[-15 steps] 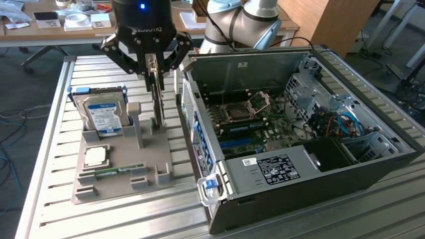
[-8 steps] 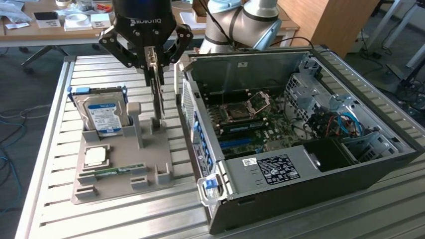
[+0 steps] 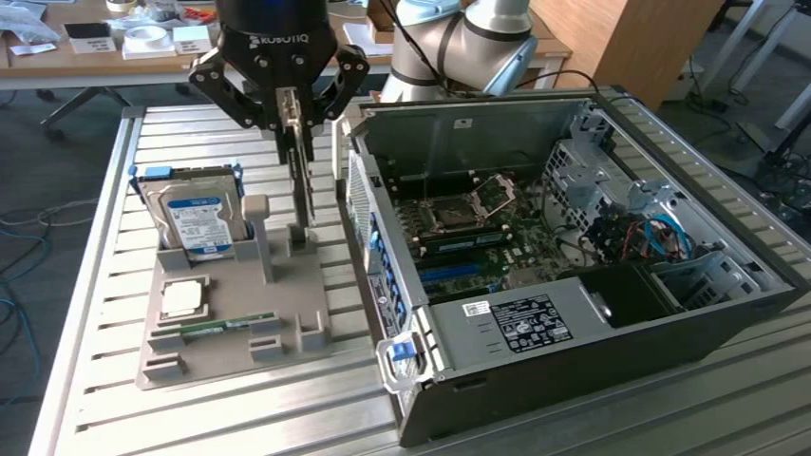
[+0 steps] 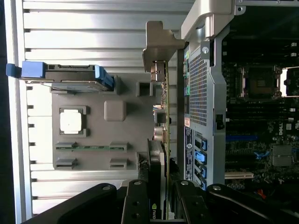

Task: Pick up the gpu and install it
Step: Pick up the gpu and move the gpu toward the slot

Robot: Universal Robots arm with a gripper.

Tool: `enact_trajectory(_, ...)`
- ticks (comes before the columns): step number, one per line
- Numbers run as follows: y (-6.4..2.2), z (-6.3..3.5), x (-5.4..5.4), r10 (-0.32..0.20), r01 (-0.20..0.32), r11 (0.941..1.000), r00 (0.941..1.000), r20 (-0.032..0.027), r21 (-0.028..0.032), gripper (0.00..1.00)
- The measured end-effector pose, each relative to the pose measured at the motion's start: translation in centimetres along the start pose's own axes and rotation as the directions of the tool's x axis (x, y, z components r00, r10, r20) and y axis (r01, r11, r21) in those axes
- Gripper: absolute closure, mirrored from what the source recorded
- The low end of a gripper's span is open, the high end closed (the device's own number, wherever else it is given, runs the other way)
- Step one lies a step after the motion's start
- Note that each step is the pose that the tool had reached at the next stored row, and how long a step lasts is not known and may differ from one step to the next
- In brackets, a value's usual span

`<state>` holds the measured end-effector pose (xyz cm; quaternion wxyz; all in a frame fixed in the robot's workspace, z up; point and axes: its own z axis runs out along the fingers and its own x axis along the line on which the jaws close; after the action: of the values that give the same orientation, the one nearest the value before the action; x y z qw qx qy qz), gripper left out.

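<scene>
Black pincer point(image 3: 295, 133), white lettering point(image 3: 281, 41), silver-grey arm point(image 3: 472, 43)

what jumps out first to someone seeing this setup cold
The black pincer clamps the gpu upright at the grey holder, toward the exterior view's left. Beside it, on that view's right, lies the open computer case with its motherboard bare; a blue-labelled hard drive stands in the holder.

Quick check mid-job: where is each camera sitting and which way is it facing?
Exterior view: raised, off the arm, looking down across the slatted metal table at the grey parts tray and open black computer case; robot arm and black end effector show.
Wrist view: on the wrist, looking down past the end effector, gripping the green graphics card with silver bracket.
Shared: card, tray, case, blue-labelled silver hard drive.
</scene>
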<state>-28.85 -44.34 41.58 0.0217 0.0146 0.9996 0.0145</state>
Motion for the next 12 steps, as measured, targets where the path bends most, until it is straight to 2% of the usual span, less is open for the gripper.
enact_trajectory(5, 0.02, 0.02, -0.9, 0.0, 0.0, 1.0, 1.0, 0.0001, -0.0001, 0.73)
enact_trajectory(12, 0.08, 0.11, -3.2, 0.0, 0.0, 1.0, 1.0, 0.0001, -0.0001, 0.73)
